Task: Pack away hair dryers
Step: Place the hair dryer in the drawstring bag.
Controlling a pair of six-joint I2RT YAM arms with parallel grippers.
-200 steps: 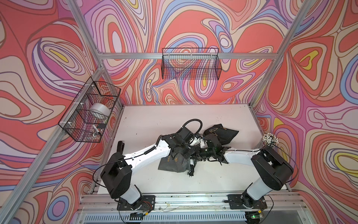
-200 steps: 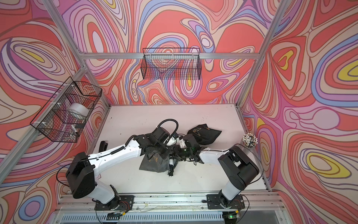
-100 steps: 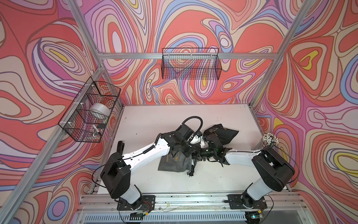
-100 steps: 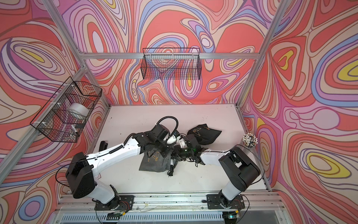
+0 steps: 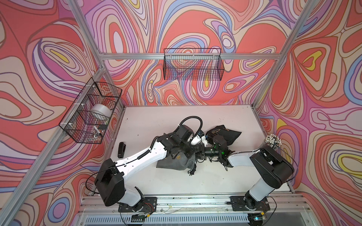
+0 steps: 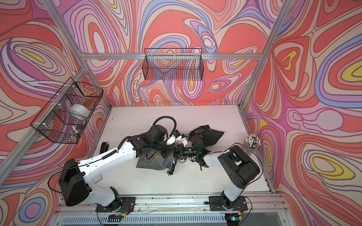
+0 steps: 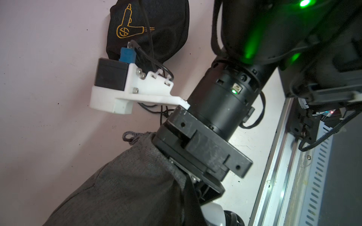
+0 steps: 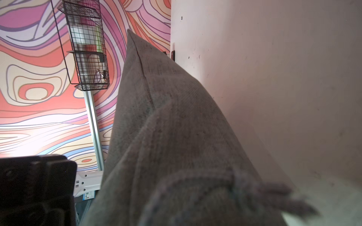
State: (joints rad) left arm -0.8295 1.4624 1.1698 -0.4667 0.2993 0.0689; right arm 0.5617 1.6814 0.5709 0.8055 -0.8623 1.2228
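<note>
Swirling red, pink and lilac walls enclose a white table, where two white-and-black arms meet at mid-table over a lumpy grey fabric drawstring pouch. A bulging black drawstring pouch with a gold dryer print lies just beyond it, toward the right edge. The dark dryer is nowhere in sight and may be inside that one.

The right gripper sits in the grey pouch's mouth with its fingers buried in cloth, so whether it grips anything cannot be told. The left gripper is clenched tight, probably on the rim, though the pinch itself is hidden. A white camera bracket shows between the two wrists, at the far side of the mouth. A black plug hangs above the table at the mouth's near side.

Withdrawing the right gripper could drag the cloth and spill the dryer. A slipping pinch would let the mouth collapse. The loose plug could snag a finger, and the crowded wrists could knock together.
</note>
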